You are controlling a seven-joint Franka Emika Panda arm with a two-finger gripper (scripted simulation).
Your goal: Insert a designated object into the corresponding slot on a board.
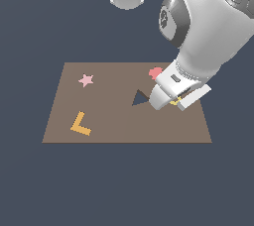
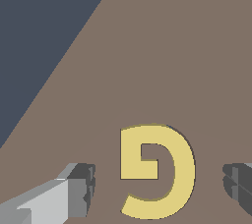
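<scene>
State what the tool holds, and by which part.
Nothing is held. The tool is open, its fingers either side of the yellow G, not touching it.

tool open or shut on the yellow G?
Open. In the wrist view the fingers stand apart on either side of the yellow G, not touching it.

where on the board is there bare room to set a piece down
The board is bare along its near edge and in the middle strip between the orange L and the dark triangle. Its right end in the exterior view is crowded: arm, fingers straddling the yellow G, red piece.
</scene>
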